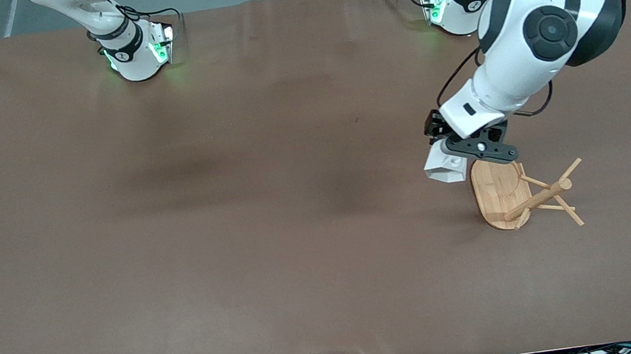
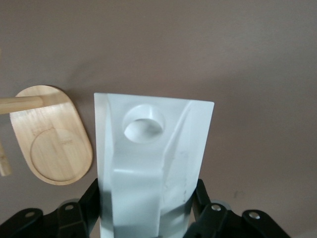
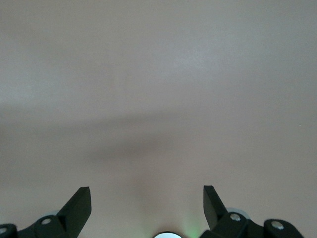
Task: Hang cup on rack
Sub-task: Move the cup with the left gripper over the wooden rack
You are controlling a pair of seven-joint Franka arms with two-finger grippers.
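Observation:
The white faceted cup (image 1: 443, 167) hangs in the air, with my left gripper (image 1: 453, 151) shut on its body. In the left wrist view the cup (image 2: 148, 148) fills the middle, and the round hole of its handle faces the camera between the black fingers (image 2: 89, 201). The bamboo rack (image 1: 528, 197) stands on the table beside the cup, toward the left arm's end; its oval base (image 2: 54, 148) and part of its post (image 2: 20, 104) show there. My right gripper (image 3: 147, 198) is open over bare table with nothing between its fingers.
Brown table surface (image 1: 235, 212) spreads out toward the right arm's end. The rack's thin pegs (image 1: 568, 171) stick out from the post at angles. Both arm bases (image 1: 135, 54) stand along the table's edge farthest from the front camera.

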